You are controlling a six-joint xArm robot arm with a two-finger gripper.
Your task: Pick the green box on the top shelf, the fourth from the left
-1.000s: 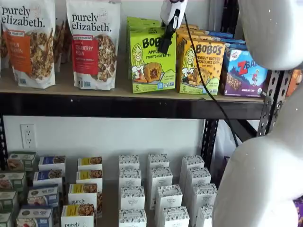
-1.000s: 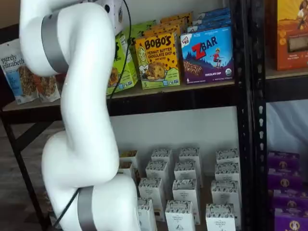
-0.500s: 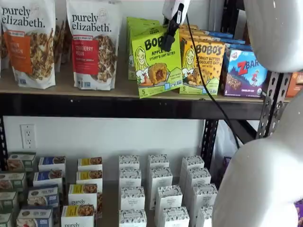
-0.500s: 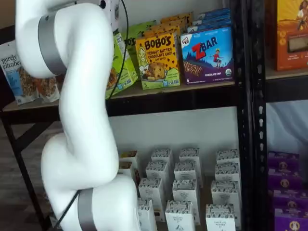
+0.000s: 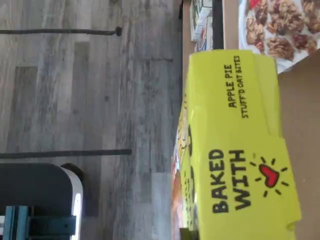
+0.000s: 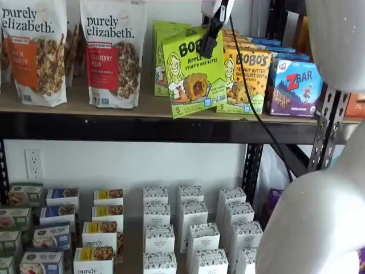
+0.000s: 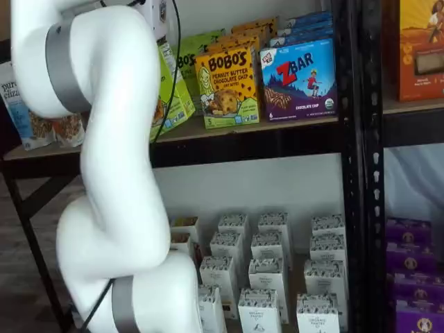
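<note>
The green box (image 6: pixel 194 71) is a lime carton reading "BOBO'S Apple Pie Stuff'd Oat Bites". It is tilted and hangs forward over the front edge of the top shelf (image 6: pixel 114 127). My gripper (image 6: pixel 212 35) comes down from the view's top edge and is shut on the box's upper edge; one black finger lies across its front. In a shelf view my white arm hides most of the box (image 7: pixel 177 97), and the gripper is hidden there. The wrist view shows the box's top flap (image 5: pixel 235 150), reading "BAKED WITH", with grey floor beyond.
More green boxes (image 6: pixel 162 34) stand behind it. A yellow-orange Bobo's box (image 6: pixel 246 80) and a blue ZBar box (image 6: pixel 293 85) are to its right, granola bags (image 6: pixel 114 51) to its left. White cartons (image 6: pixel 194 228) fill the lower shelf. A black cable (image 6: pixel 251 97) hangs beside the gripper.
The green box has tilted and come forward and up off the row with the gripper on it. My arm has drawn back from the shelf.
</note>
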